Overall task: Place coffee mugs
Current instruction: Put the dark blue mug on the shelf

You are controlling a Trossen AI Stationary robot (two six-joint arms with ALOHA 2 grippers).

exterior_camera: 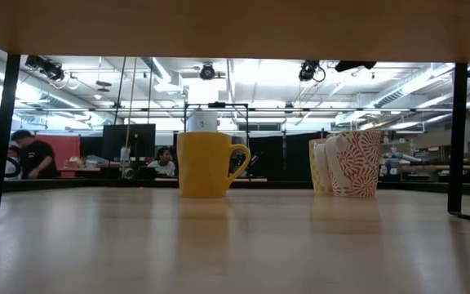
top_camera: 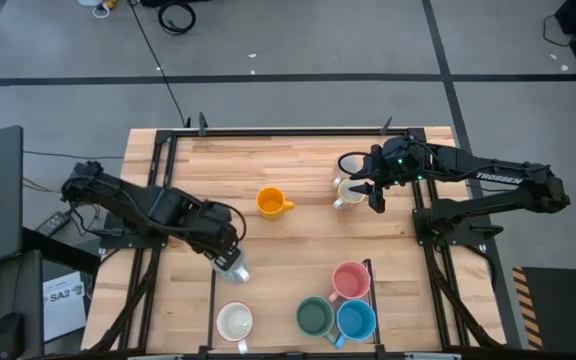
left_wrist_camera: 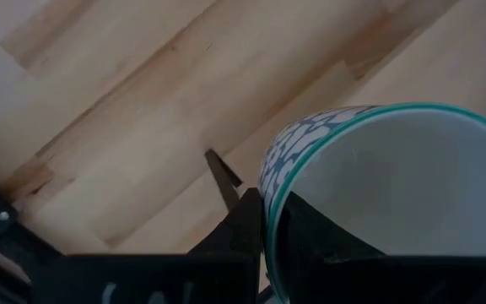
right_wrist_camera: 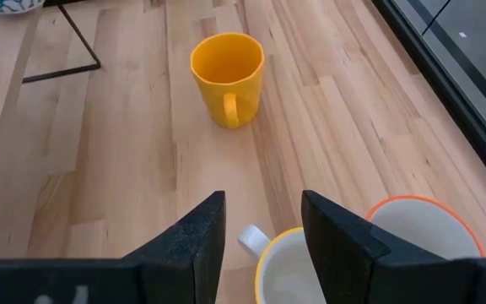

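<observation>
My left gripper (top_camera: pixel 230 258) is over the table's left middle, shut on a white mug with a blue pattern and a teal rim (left_wrist_camera: pixel 378 169). My right gripper (right_wrist_camera: pixel 264 228) hovers open at the far right above a cream mug with a yellow rim (right_wrist_camera: pixel 289 274); that mug's white handle (right_wrist_camera: pixel 250 241) lies below the gap between the fingers, untouched. An orange-rimmed mug (right_wrist_camera: pixel 424 236) stands beside it. An orange mug (top_camera: pixel 271 202) stands upright mid-table. White (top_camera: pixel 235 322), pink (top_camera: pixel 350 281), green (top_camera: pixel 314 317) and blue (top_camera: pixel 356 320) mugs stand along the near edge. My left gripper holds the patterned mug by its teal rim (left_wrist_camera: pixel 270 198), one finger (left_wrist_camera: pixel 247 228) outside the wall and one inside the cup. The fingers come from above, pointing steeply down. The mug hangs tilted below them; its base does not touch the table.
A wooden shelf on thin black wire legs (top_camera: pixel 213 300) stands on the near half of the table, under the near-edge mugs. Black rails (top_camera: pixel 158 170) run along the table's sides. Bare wood lies between the orange mug and the near mugs. People show in the room beyond (exterior_camera: pixel 31 155).
</observation>
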